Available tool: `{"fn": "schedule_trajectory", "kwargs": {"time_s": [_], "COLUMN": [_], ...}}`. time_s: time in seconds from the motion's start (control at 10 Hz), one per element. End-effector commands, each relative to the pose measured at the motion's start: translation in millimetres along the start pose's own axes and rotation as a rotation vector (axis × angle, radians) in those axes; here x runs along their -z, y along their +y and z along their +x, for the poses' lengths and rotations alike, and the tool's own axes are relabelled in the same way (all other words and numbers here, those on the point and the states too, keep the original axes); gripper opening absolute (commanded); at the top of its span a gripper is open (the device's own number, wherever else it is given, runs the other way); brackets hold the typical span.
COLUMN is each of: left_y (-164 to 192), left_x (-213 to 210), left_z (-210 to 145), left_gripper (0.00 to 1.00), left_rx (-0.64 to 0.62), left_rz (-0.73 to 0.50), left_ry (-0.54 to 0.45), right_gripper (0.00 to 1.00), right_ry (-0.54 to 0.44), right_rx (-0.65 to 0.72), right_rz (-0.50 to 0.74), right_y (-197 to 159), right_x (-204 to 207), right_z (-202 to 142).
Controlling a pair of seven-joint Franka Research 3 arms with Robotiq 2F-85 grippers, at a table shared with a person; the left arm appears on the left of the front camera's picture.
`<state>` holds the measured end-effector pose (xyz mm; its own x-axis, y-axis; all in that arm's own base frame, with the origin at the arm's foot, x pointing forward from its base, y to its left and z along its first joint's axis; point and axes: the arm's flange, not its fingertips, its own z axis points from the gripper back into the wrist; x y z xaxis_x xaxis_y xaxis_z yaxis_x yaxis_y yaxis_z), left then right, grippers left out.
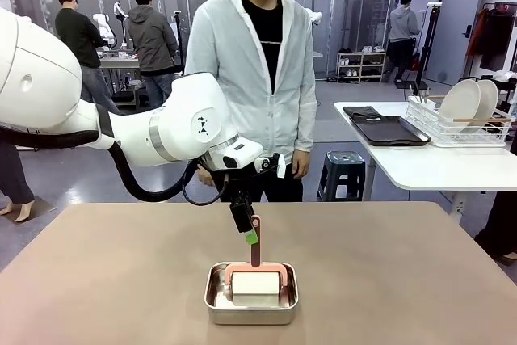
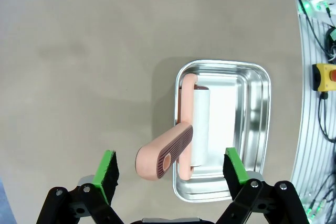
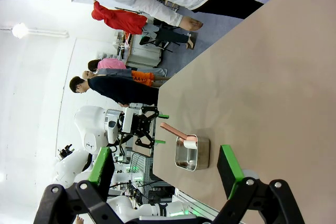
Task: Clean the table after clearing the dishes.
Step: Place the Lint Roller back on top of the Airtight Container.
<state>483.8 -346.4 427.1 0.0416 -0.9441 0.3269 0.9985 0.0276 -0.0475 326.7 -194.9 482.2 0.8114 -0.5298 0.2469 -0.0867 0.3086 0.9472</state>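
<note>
The robot's left arm reaches across the table (image 1: pixel 97 264), its left gripper (image 1: pixel 247 230) hanging with fingers spread apart just above the raised end of a pink lint roller (image 1: pixel 255 268) that sits in a small steel pan (image 1: pixel 251 300) near the robot's edge of the pinkish-brown top. From the left wrist camera, the green pads (image 2: pixel 107 174) stand wide on either side of the roller's ribbed pink handle (image 2: pixel 165 153), which tilts up toward the lens; neither pad appears to touch it, though the depth between pads and handle is hard to judge from this angle. The roller's white drum (image 2: pixel 199 127) lies lengthwise in the pan along the side nearer the handle, and the pink frame curves round its far end. The right wrist camera, rolled sideways, shows the right gripper (image 3: pixel 165 174) with its fingers likewise wide apart and nothing between them, held off from the table's side, with the pan and roller well beyond. A person in a white jacket (image 1: pixel 250 62) stands at the far side of the table. On a smaller white table (image 1: pixel 436 167) to the right, white plates (image 1: pixel 460 104) stand upright in a wire rack (image 1: pixel 456 128) beside a dark tray (image 1: pixel 388 128).
</note>
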Motion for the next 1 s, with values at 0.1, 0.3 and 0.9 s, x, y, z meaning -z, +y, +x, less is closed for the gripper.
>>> {"fn": "schedule_trajectory", "kwargs": {"time_s": [0.1,0.3,0.9], "left_y": [0,0,-9], "left_x": [-1,-1,-146], "left_z": [0,0,-82], "left_gripper": [1.0,1.0,1.0], "left_rx": [0.001,0.001,-0.416], "left_rz": [0.0,0.0,0.084], "left_ry": [0.0,0.0,-0.074], "right_gripper": [1.0,1.0,1.0], "right_ry": [0.003,0.003,0.003], "right_rx": [-0.004,-0.004,-0.004], "right_rz": [0.008,0.008,0.008], "right_y": [3,3,3], "right_x": [0,0,0], "right_z": [-1,-1,-1]}}
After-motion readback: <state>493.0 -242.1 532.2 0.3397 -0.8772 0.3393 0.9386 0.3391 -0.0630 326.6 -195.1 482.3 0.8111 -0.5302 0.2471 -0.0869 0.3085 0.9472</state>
